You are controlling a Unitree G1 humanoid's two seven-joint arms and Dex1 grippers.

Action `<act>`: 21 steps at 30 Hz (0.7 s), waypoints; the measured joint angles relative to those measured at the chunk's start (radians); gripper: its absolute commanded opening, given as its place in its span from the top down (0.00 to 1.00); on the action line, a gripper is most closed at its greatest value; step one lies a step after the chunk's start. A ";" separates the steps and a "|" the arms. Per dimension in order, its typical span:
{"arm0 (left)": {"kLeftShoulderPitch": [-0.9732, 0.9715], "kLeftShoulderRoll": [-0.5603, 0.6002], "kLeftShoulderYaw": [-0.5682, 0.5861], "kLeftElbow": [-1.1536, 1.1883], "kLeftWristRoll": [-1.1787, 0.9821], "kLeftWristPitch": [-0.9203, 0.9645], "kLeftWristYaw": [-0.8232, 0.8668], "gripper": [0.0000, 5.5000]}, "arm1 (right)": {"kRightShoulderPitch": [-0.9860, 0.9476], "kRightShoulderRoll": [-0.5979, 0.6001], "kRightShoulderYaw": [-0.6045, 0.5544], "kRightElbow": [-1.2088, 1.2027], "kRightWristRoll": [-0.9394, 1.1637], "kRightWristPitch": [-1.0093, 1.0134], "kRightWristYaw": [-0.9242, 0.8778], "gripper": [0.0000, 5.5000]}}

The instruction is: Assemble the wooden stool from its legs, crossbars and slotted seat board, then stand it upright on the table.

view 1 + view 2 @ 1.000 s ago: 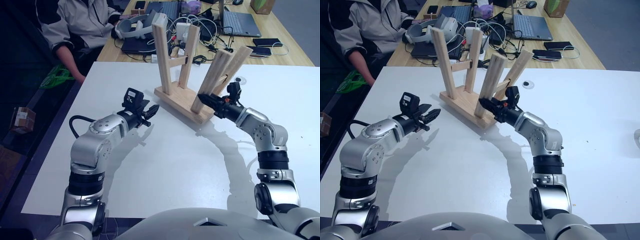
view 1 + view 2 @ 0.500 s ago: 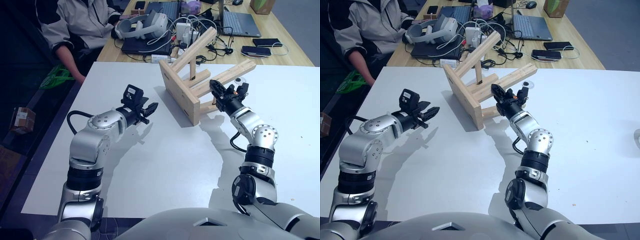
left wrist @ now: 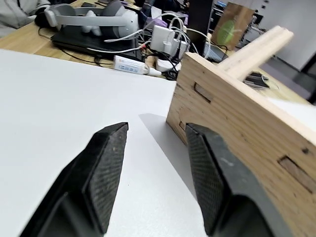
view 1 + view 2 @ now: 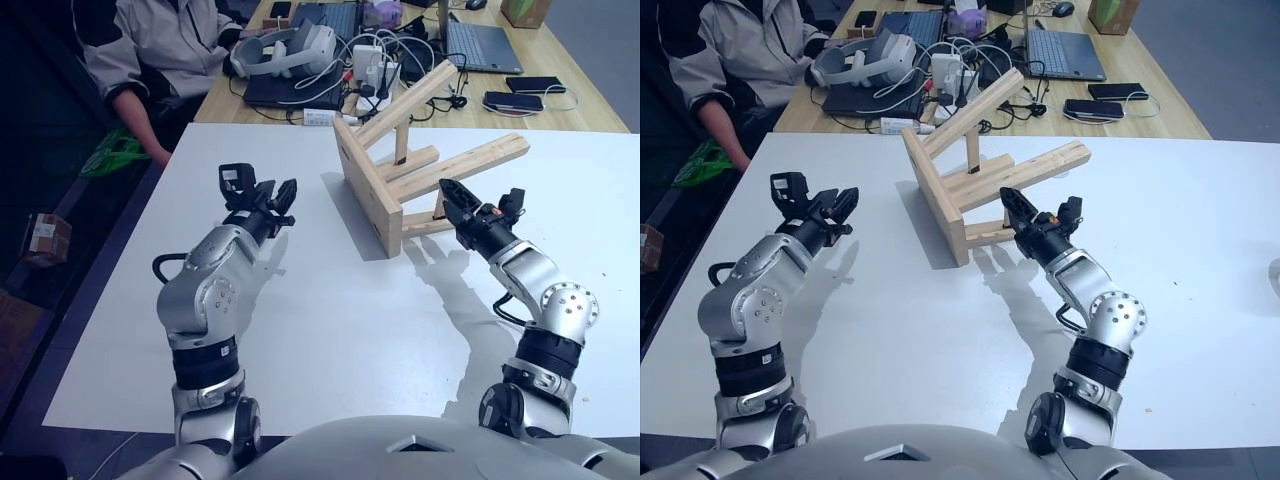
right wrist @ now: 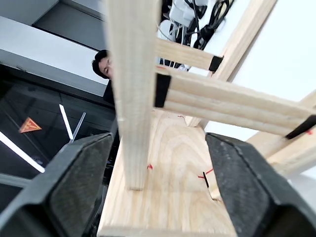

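The wooden stool lies tipped on its side in the middle of the white table (image 4: 330, 330). Its slotted seat board (image 4: 367, 192) stands on one edge and the legs (image 4: 470, 160) point to the right, joined by crossbars (image 5: 207, 94). My right gripper (image 4: 450, 190) is open at the lower legs, with one leg (image 5: 129, 98) between its spread fingers (image 5: 81, 182) and not touching them. My left gripper (image 4: 270, 193) is open to the left of the seat board, apart from it. The board's slotted face (image 3: 237, 133) lies just ahead of the left fingers (image 3: 106, 168).
A wooden desk (image 4: 590, 100) abuts the table's far edge, crowded with laptops, a headset (image 4: 285, 50), cables and phones. A person sits at its far left corner. The table's left edge (image 4: 110, 290) runs near my left arm.
The stool has tipped from legs-up on its seat board over onto its side. My right gripper has let go of the leg and moved to the right. My left gripper has turned to point more forward.
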 measured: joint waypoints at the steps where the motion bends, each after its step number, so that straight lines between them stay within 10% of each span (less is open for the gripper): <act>1: 0.008 -0.024 -0.004 -0.008 0.002 -0.010 0.017 0.62 | 0.008 -0.014 0.012 -0.045 0.007 0.006 0.000 0.35; 12: 0.084 -0.100 -0.051 -0.040 0.034 -0.085 0.077 0.62 | 0.099 -0.652 0.630 -0.272 -1.030 -0.621 0.281 0.35; 21: 0.065 -0.105 -0.086 -0.014 0.070 -0.116 0.097 0.62 | -0.170 -0.772 1.121 0.161 -1.949 -1.295 0.273 0.35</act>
